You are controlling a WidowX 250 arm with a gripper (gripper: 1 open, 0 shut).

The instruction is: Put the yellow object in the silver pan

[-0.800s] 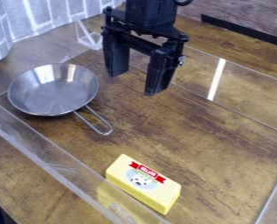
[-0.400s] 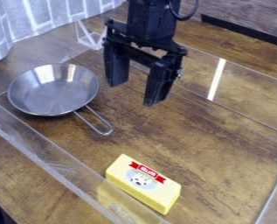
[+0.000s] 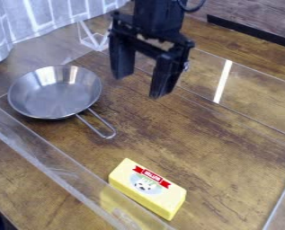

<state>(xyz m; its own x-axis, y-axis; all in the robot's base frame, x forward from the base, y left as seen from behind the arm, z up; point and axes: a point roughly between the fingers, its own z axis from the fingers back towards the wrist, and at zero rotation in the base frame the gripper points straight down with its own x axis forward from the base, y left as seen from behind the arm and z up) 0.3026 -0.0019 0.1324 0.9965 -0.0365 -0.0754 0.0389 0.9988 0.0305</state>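
Note:
The yellow object (image 3: 147,187) is a small butter-like block with a white label on top. It lies flat near the front edge of the wooden table. The silver pan (image 3: 55,92) sits at the left with its wire handle (image 3: 99,124) pointing toward the front right; nothing is in it. My gripper (image 3: 141,74) hangs over the middle of the table, pointing down, to the right of the pan and well behind the block. Its two black fingers (image 3: 165,75) stand wide apart with nothing between them.
A clear plastic wall (image 3: 60,171) runs along the table's front and left sides. A bright reflection streak (image 3: 224,81) lies on the wood to the right. Grey-and-white cloth (image 3: 31,22) hangs at the back left.
The gripper has barely shifted, swaying slightly over the same spot. Its fingers stay wide apart. The block and pan have not moved.

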